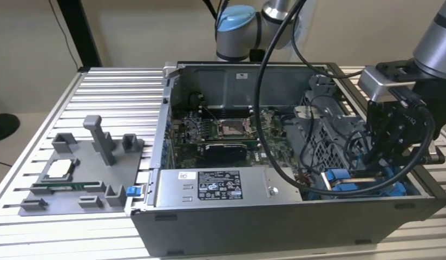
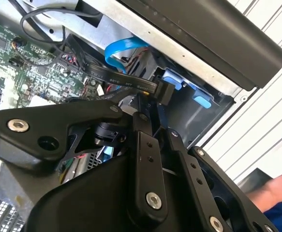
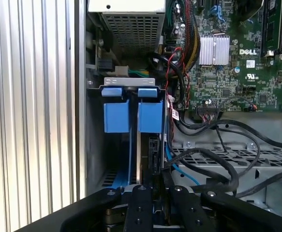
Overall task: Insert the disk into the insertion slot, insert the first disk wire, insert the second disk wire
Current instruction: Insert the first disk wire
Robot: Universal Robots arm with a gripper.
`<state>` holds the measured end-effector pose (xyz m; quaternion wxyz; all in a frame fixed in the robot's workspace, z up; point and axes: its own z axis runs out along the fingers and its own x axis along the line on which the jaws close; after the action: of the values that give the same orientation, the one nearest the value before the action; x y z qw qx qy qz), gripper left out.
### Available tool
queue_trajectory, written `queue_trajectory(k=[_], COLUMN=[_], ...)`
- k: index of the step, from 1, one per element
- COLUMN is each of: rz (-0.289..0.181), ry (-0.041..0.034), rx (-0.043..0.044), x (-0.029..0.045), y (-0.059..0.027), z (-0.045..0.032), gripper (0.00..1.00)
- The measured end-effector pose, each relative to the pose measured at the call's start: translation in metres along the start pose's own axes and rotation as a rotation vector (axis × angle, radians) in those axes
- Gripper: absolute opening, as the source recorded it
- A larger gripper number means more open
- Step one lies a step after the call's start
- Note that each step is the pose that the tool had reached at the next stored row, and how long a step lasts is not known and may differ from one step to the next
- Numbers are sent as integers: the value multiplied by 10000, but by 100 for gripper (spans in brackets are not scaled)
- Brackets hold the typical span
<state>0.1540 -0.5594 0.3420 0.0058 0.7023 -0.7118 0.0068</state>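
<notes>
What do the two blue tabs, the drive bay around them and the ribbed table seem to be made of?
Blue tabs: probably moulded plastic, matte, with even colour and rounded edges. Drive bay: likely sheet metal, dull grey, with thin folded edges and punched holes. Table: apparently extruded aluminium, satin silver, with straight parallel grooves.

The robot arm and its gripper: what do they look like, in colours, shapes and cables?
The arm is a silver-grey tube with light blue joint caps. A silver block sits at its wrist. The gripper is matte black, built of hinged bars with silver screws. Thick black cables loop to the wrist.
</notes>
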Motion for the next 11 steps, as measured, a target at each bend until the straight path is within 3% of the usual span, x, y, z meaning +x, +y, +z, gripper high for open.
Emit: queue_trajectory(k=[11], rz=[0], ry=[0], rx=[2], x=[-2], y=[0], z=[13], gripper=[0])
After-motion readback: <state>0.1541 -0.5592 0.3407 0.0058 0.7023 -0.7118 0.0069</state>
